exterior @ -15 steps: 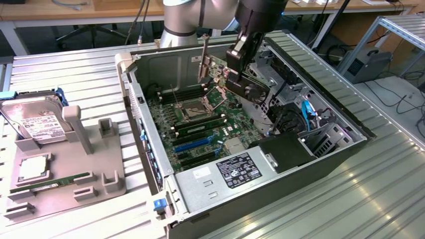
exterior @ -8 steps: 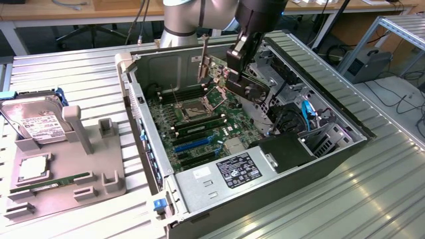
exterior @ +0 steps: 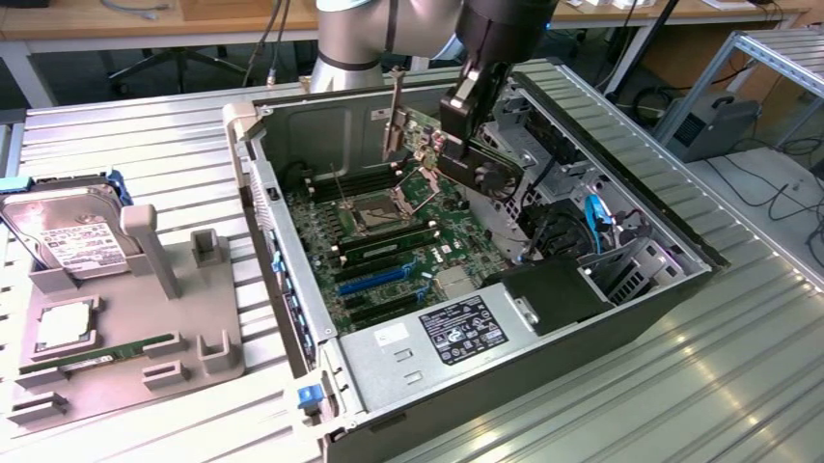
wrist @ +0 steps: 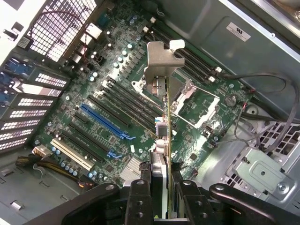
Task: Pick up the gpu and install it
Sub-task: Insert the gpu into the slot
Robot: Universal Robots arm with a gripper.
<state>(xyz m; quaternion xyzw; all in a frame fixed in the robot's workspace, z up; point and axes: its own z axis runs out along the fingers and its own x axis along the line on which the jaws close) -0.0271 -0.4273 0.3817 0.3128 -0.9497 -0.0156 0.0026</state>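
My gripper (exterior: 466, 121) is shut on the gpu (exterior: 480, 166), a green card with a black round fan and a silver end bracket (exterior: 396, 114). The card hangs on edge inside the open computer case (exterior: 270, 193), above the motherboard (exterior: 386, 236) and clear of it. In the wrist view the gpu (wrist: 161, 140) is seen edge-on between my gripper's (wrist: 165, 201) black fingers (wrist: 140, 197), with its bracket (wrist: 161, 65) pointing away over the CPU socket. The blue expansion slot (wrist: 105, 119) lies off to one side of the card.
A grey fixture (exterior: 154, 367) at the exterior view's left holds a hard drive (exterior: 71, 241), a RAM stick (exterior: 96, 352) and a CPU (exterior: 65, 328). Inside the case are the power supply (exterior: 451, 333), drive cages (exterior: 618, 260) and loose cables (wrist: 262, 93).
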